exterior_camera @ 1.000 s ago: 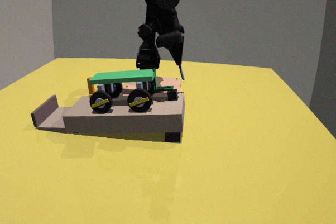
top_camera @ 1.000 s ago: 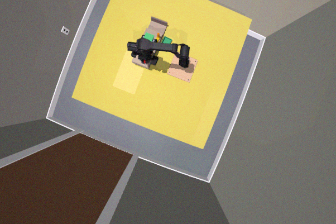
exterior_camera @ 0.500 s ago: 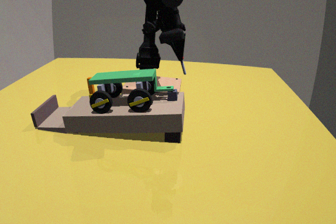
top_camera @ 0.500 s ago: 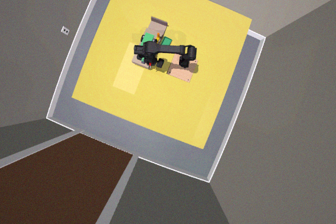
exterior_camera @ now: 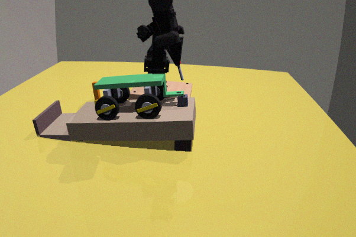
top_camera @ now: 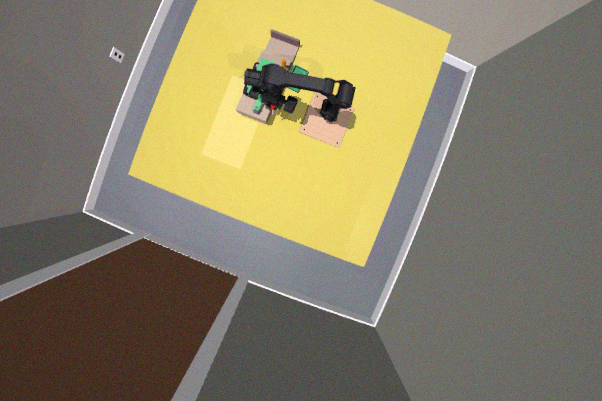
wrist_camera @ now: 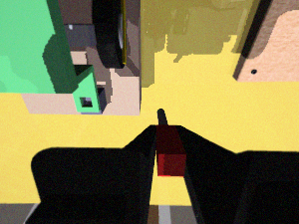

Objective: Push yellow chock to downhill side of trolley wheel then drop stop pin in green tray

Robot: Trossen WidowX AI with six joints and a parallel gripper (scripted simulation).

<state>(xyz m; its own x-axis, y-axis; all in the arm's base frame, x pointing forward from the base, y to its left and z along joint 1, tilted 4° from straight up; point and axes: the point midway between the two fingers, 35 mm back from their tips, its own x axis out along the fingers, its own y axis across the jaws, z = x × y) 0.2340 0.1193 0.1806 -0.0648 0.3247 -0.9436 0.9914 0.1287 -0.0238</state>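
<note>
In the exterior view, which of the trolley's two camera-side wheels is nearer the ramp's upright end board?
The downhill wheel, left in that view. The uphill wheel sits farther from the end board.

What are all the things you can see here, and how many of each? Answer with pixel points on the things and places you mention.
trolley (top_camera: 264, 64) (exterior_camera: 130, 80) (wrist_camera: 25, 44): one, green, black wheels, on the ramp
ramp (top_camera: 255, 115) (exterior_camera: 130, 130) (wrist_camera: 127, 94): one, brownish, on the table
chock handle (top_camera: 284, 63) (exterior_camera: 96, 90): one, orange, by the trolley's downhill end
stop pin (exterior_camera: 181, 72) (wrist_camera: 170, 148): one, red head, grey shaft, held in the air
tray (top_camera: 300, 71): one, green, beside the ramp, partly under the arm
table (top_camera: 310, 199) (exterior_camera: 251, 177) (wrist_camera: 199, 94): one, yellow, under everything
wall socket (top_camera: 117, 54): one, white, on the wall
base plate (top_camera: 322, 135) (exterior_camera: 189, 86) (wrist_camera: 279, 54): one, pinkish, under the arm
arm (top_camera: 307, 82) (exterior_camera: 162, 8): one, black
fingers (exterior_camera: 179, 64): two, black, shut on the stop pin
</note>
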